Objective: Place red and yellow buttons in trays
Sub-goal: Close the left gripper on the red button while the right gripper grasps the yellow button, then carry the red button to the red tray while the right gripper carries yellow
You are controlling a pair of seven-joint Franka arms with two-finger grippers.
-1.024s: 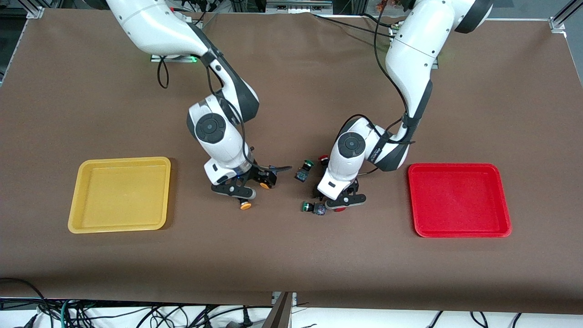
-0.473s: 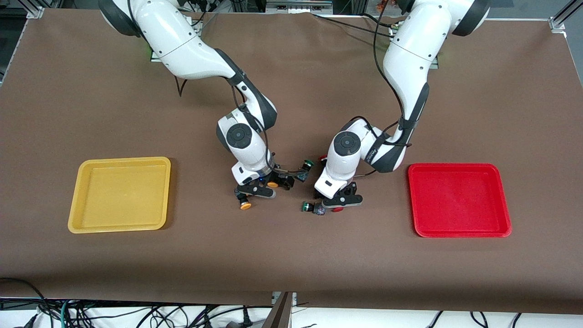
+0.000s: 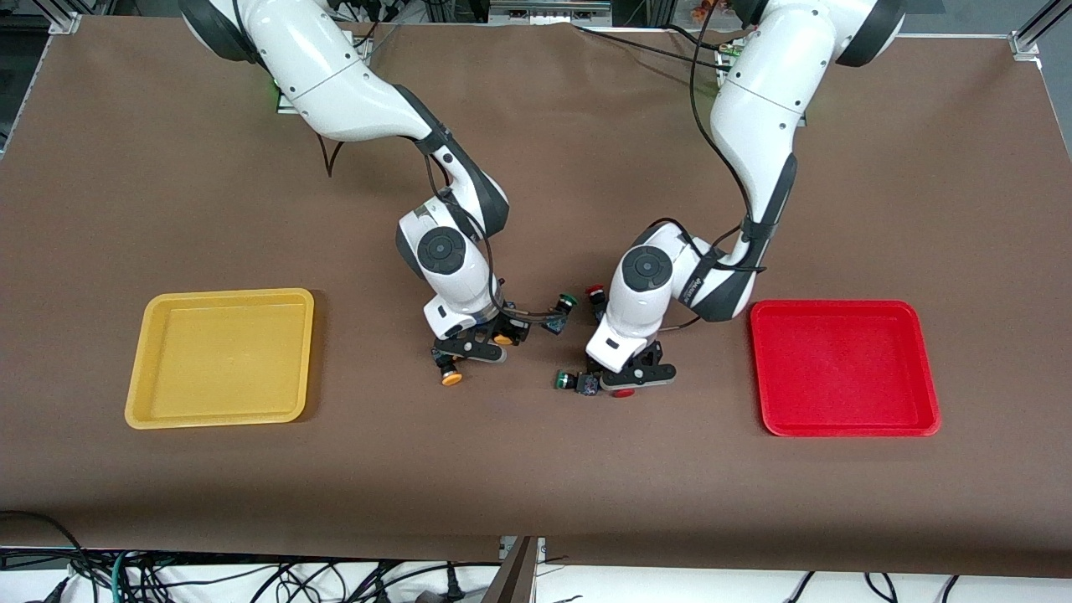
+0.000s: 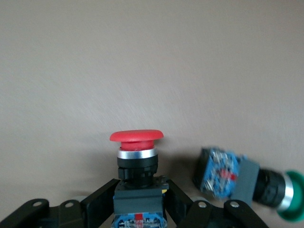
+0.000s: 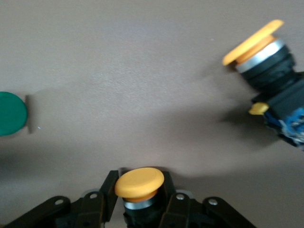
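Note:
My left gripper (image 3: pixel 625 383) is down at the table's middle, shut on a red button (image 3: pixel 621 392); its fingers clamp the dark body under the red cap (image 4: pixel 137 137). My right gripper (image 3: pixel 492 339) is shut on a yellow button (image 3: pixel 502 339), whose cap (image 5: pixel 139 182) shows between the fingers. A second yellow button (image 3: pixel 452 378) (image 5: pixel 256 42) lies nearer the camera, beside the right gripper. A second red button (image 3: pixel 595 291) lies by the left arm's wrist. The yellow tray (image 3: pixel 222 294) sits at the right arm's end, the red tray (image 3: pixel 837 305) at the left arm's end; nothing lies in either.
One green-capped button (image 3: pixel 568 300) (image 5: pixel 9 114) lies between the two grippers. Another green one (image 3: pixel 559 381) (image 4: pixel 289 204) lies right beside the left gripper. Brown cloth covers the table, and both arms lean low over its middle.
The right arm swung toward the table's middle and its jaws closed on the yellow button. The left gripper's jaws closed on the red button, and the left arm shifted slightly.

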